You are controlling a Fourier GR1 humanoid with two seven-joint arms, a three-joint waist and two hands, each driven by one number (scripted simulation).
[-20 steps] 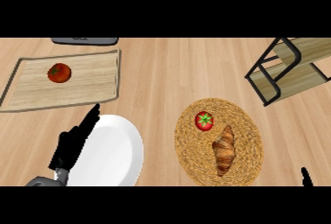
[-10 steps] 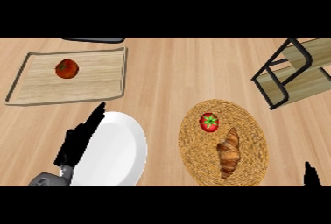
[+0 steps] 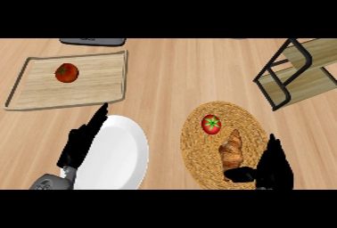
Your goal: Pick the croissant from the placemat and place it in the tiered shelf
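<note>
A golden-brown croissant [image 3: 231, 149] lies on the round woven placemat [image 3: 195, 136] at the lower right, just below a red tomato [image 3: 211, 124]. My right hand [image 3: 271, 167] has come up at the placemat's lower right edge, fingers straight, thumb reaching toward the croissant's near end; it holds nothing. The tiered shelf [image 3: 297, 71], black frame with wooden boards, stands at the upper right. My left hand [image 3: 80, 143] rests open at the lower left, over the edge of the white plate [image 3: 121, 153].
A wooden tray [image 3: 39, 91] at the upper left carries another tomato [image 3: 66, 73]. A dark flat object [image 3: 93, 41] lies at the top edge. Bare wooden counter runs between the tray, the placemat and the shelf.
My right hand has risen from the lower right corner to the placemat's edge beside the croissant. The view has barely shifted.
</note>
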